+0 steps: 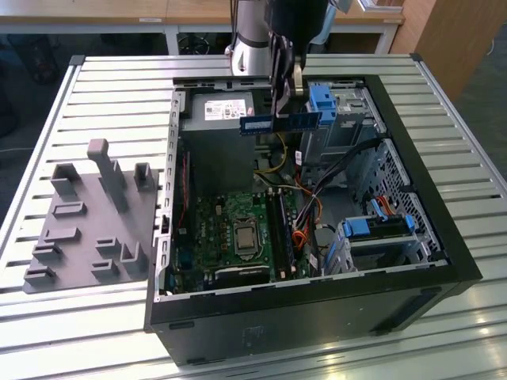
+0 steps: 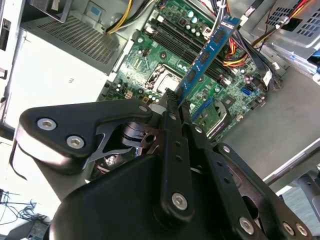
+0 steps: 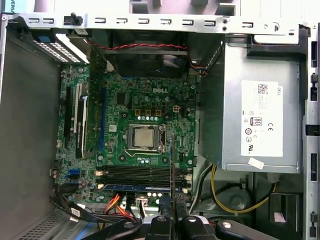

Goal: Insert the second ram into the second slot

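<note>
Gripper (image 1: 285, 109), upper middle of exterior view, jaws pinching second ram (image 1: 257, 125), high above slots (image 1: 279, 226). Best: hold stick level, line up straight.

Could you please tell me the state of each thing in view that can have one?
Computer case: lying on its side, panel off.
Gripper: shut on the memory stick.
Memory stick: held on edge above the case, not yet plugged in.
Other memory stick: already plugged in.
Processor: fitted, uncovered.
</note>
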`<move>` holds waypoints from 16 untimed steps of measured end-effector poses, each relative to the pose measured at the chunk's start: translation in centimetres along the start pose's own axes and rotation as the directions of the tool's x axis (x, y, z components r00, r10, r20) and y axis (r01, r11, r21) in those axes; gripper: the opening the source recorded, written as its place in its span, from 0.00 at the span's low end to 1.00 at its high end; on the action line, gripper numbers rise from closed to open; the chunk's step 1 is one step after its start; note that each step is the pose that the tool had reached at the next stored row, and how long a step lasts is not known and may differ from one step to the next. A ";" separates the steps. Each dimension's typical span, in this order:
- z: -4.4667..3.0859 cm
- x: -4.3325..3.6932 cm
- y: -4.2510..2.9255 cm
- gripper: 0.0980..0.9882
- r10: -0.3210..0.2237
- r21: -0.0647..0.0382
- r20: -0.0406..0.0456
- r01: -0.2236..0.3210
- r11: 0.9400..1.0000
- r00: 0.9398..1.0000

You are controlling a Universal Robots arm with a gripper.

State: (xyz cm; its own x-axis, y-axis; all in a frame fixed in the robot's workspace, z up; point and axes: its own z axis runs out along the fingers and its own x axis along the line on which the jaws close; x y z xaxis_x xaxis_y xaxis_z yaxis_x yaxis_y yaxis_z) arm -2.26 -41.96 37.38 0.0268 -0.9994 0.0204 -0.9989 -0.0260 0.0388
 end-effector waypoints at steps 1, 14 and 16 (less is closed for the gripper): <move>0.01 0.02 0.00 0.04 0.000 0.000 0.000 0.000 1.000 1.000; 0.01 0.30 0.01 0.04 0.000 0.000 -0.008 0.000 1.000 1.000; 0.01 0.34 0.01 0.04 0.000 0.000 -0.009 0.000 1.000 1.000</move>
State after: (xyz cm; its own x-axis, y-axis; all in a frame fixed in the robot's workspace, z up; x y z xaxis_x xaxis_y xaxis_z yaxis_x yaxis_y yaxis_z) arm -2.27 -42.30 37.38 0.0268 -0.9992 0.0296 -0.9989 -0.0256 0.0390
